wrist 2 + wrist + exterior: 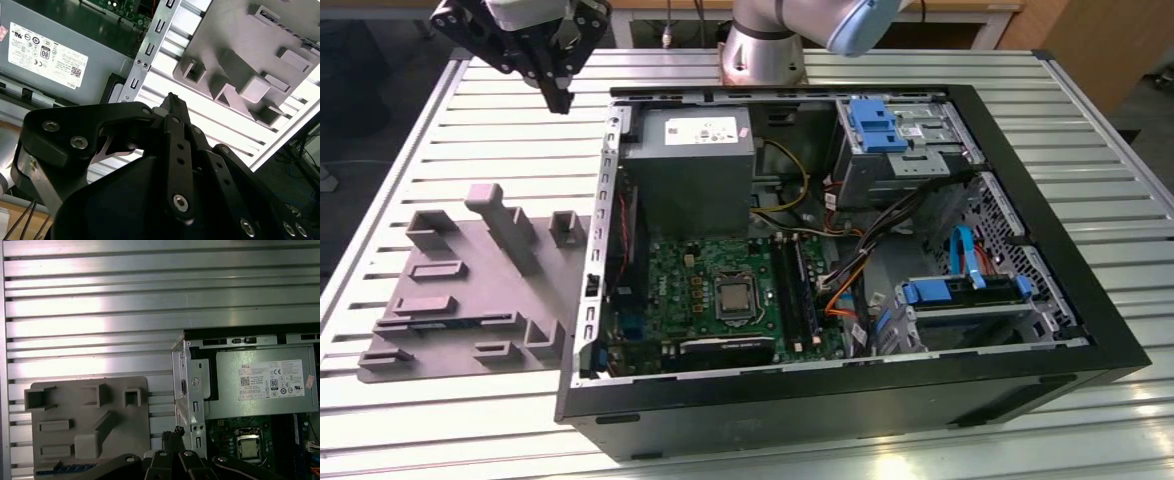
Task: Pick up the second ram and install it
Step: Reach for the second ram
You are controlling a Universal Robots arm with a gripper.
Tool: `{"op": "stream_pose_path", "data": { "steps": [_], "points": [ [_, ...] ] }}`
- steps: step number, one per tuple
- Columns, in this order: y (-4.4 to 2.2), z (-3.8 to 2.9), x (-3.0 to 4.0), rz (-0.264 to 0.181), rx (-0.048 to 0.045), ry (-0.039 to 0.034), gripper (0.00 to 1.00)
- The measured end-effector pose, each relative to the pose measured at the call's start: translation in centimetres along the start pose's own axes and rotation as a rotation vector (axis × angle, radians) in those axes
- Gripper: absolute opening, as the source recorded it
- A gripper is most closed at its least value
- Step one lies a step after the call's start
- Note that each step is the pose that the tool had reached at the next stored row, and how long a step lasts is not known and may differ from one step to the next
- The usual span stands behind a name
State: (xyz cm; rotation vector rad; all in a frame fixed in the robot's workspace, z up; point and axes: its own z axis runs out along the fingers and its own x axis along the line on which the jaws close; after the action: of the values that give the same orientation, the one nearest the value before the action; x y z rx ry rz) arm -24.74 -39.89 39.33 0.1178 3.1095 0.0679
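The pincer [560, 98] hangs high over the worktop [480, 110]. It is up by the far corner of the computer box [1067, 330]. Its two fingers are pressed together at the tips and hold nothing. You can see this best in the second wrist view [172, 102].

Below the pincer and a little way off lies the grey tray [400, 345] with its bumps. The computer box sits just beside the tray. At the tray end that is furthest from the pincer, the first wrist view shows a thin dark strip with bluish marks [67, 467]. I think this is the second ram, but part of it is hidden, so I cannot be sure. It is well apart from the pincer, and nothing touches it.

So the job looks like it is only starting. The stick is not picked up yet.

To do this step well, the fingers should be open before they go low. They should line up with the flat sides of the stick and hold it near its middle, so it does not tip. The bumps on the tray stand close by, so a straight path down is safest. The stick is thin and could bend or snap, so a soft, even squeeze is best. It should also stay level.
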Motion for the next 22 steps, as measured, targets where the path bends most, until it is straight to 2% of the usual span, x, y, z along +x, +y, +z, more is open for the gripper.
{"op": "stream_pose_path", "data": {
  "steps": [22],
  "points": [
    [-0.1, -0.04, 1.39, 0.0, 0.0, 0.0, 0.11]
  ]
}}
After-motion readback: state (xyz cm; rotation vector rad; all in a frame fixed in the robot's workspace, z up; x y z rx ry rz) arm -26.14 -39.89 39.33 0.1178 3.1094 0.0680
